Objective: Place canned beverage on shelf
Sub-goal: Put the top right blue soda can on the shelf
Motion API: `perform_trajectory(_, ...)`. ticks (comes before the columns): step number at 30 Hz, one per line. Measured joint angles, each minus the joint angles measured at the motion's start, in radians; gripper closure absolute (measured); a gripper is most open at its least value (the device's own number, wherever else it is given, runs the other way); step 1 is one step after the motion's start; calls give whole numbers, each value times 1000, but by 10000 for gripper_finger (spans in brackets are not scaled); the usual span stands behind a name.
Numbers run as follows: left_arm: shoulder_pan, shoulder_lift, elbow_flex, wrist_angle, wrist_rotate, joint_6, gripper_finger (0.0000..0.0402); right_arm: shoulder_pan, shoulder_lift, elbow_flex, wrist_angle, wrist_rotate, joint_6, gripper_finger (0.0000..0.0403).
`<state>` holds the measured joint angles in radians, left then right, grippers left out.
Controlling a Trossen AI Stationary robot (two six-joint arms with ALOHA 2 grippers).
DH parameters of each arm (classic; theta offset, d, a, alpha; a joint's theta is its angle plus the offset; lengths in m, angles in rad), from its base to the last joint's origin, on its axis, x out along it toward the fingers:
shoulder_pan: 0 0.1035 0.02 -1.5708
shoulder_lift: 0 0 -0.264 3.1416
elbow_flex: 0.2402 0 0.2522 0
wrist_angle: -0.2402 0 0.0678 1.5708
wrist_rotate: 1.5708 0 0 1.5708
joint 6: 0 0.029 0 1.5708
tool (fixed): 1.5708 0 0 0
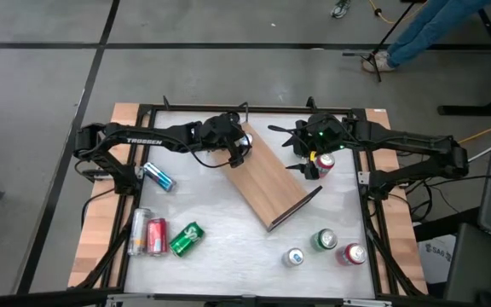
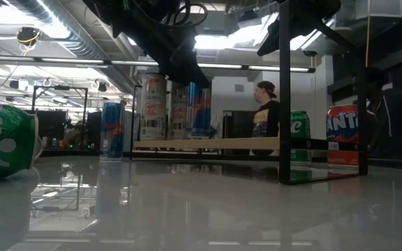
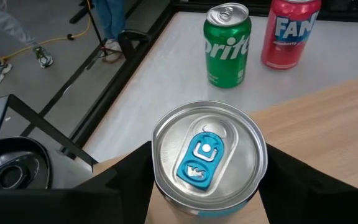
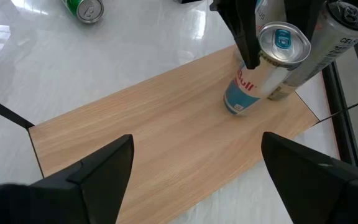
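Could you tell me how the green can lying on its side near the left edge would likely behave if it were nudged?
The green can lies on its side on the smooth, glossy table, so it would probably roll readily. Its metal skin looks slick and may dent under a hard squeeze.

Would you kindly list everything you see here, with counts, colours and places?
shelf: one, light-brown wood, slanting across mid-table
blue-and-silver can: one, upright on shelf's far end
silver cans: two, tall, beside it on the shelf
blue can: one, left of shelf
lying cans: three, silver, red, green, near-left
upright cans: three, green, red, one unclear, near-right
red can: one, under right arm
person: one, blue trousers, beyond table
left pincer: one, dark, at blue-and-silver can
right pincer: one, dark, open above shelf
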<state>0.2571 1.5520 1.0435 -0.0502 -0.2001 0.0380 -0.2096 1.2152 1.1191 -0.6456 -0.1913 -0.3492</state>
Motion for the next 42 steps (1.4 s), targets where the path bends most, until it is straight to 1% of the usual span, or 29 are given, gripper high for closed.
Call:
perform_trajectory(9,0,0,0,-1,0,0,153,0,0,0,0,0,0,61)
perform_trajectory(32,0,1,0,-2,0,-2,148,0,0,0,0,0,0,61)
perform_trajectory(42,0,1,0,2,-3,-1,106,0,0,0,0,0,0,61)
